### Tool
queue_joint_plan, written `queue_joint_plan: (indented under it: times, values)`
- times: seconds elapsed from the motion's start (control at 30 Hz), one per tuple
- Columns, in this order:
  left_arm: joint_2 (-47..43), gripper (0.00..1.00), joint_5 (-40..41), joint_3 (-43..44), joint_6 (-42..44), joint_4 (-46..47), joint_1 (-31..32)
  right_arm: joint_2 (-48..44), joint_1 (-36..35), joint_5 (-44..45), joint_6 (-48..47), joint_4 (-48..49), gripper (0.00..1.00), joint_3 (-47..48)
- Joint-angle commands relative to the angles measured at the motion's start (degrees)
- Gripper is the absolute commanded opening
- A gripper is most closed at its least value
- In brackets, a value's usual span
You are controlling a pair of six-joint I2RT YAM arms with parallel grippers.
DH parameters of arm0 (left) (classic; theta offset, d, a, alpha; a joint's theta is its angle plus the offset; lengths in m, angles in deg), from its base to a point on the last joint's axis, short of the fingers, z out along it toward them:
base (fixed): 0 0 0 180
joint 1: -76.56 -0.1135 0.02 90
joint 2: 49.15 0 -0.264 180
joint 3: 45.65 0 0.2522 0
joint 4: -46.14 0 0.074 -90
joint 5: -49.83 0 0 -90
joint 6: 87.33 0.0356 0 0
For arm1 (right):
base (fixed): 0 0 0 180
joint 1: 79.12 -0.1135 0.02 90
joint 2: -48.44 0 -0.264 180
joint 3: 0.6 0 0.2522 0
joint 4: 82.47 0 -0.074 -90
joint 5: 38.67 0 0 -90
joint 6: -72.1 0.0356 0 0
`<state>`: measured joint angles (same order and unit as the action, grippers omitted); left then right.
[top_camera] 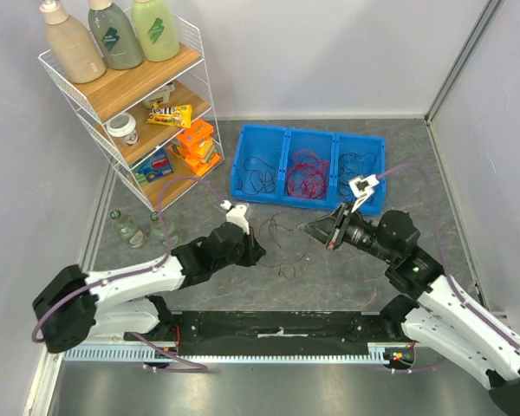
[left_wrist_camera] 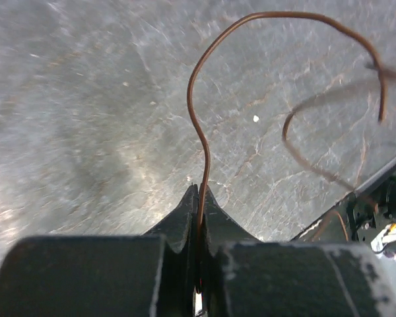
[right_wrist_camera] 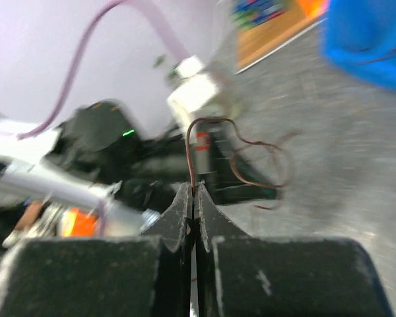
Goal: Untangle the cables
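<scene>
From above, the blue bin [top_camera: 243, 178] sits at the middle of the far edge of the table [top_camera: 329, 282]. It holds sorted cables: a black clump [top_camera: 260, 176] in its left compartment, a red clump [top_camera: 307, 176] in the middle one and more black [top_camera: 360, 165] in the right one. One loose cable [top_camera: 276, 232] lies in thin loops at the centre of the tabletop, strung between the left gripper [top_camera: 253, 249] and the right gripper [top_camera: 316, 230], which face each other. I judge the task mostly done, with this last strand to be pulled straight and binned.

There is little room between the arms and the bin, but open room toward the right edge. A wire shelf [top_camera: 199, 87] fills the far left corner, and small bottles [top_camera: 126, 228] stand by the left edge, so that side is tighter.

In the left wrist view, the left gripper [left_wrist_camera: 199, 197] is pinched tight on the loose cable [left_wrist_camera: 193, 99], which rises from the fingertips and curls off to the right above bare tabletop.

In the right wrist view, the right gripper [right_wrist_camera: 192, 193] is likewise clamped on the loose cable [right_wrist_camera: 191, 152]. The cable arches up, then drops into a small coil. The picture is blurred, so whether that coil is a true knot I cannot say. The blue bin [right_wrist_camera: 369, 39] shows at the far right.
</scene>
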<state>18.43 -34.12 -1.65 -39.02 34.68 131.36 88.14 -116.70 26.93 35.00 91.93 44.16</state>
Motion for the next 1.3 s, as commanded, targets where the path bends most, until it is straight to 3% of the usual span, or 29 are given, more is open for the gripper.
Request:
queue_joint_plan:
  times: [0.0,0.1,0.17,0.27,0.4,0.8,1.27]
  values:
    - [-11.02,0.02,13.53,2.11,-0.23,-10.10,-0.49,-5.15,-0.12,36.09,-12.91,-32.72,0.00,9.77]
    - [-21.30,0.02,24.24,0.35,-3.39,-17.67,-0.40,-7.88,-0.12,57.83,-10.81,-45.65,0.00,11.18]
    - [-29.21,0.02,29.62,-0.97,-4.97,-23.20,-0.40,-9.37,-0.12,65.15,-9.14,-49.37,0.00,11.01]
    - [-42.66,0.02,33.76,-2.20,-4.37,-26.82,-0.49,-11.13,-0.03,68.95,-6.07,-51.31,0.00,10.39]
    - [-52.70,0.02,37.20,-1.85,-2.35,-29.81,-0.40,-13.68,-0.12,70.81,-2.29,-51.76,0.00,9.43]
    - [-57.63,0.02,44.32,9.66,3.89,-39.66,-0.40,-26.07,-0.12,75.73,1.94,-52.72,0.00,7.32]
    - [-63.35,0.02,47.30,15.73,5.39,-45.11,-0.49,-28.19,-0.12,75.47,2.55,-52.81,0.05,5.56]
